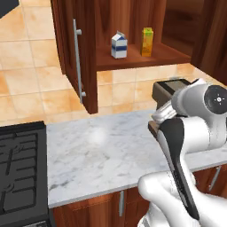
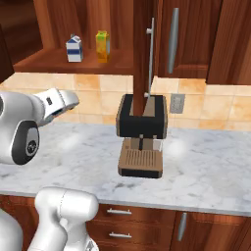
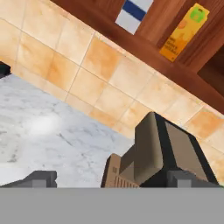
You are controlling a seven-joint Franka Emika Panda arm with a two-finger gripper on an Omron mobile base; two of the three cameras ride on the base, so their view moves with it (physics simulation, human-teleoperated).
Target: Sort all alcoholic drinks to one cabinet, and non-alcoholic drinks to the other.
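White-and-blue milk carton [image 1: 119,45] and yellow-orange juice carton [image 1: 147,42] stand on the cabinet shelf [image 1: 146,58]; right base view reveals a brown coffee machine [image 2: 142,137]; jaws wide open, empty.

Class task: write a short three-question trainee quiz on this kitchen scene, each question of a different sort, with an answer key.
1. True or false: the milk carton and the juice carton stand upright on the open cabinet's shelf board.
2. What sits on the marble counter below the cabinet door?
A. kettle
B. coffee machine
C. toaster
3. Fill in: the gripper is ____ and holds nothing.

Key: 1 true; 2 B; 3 open.
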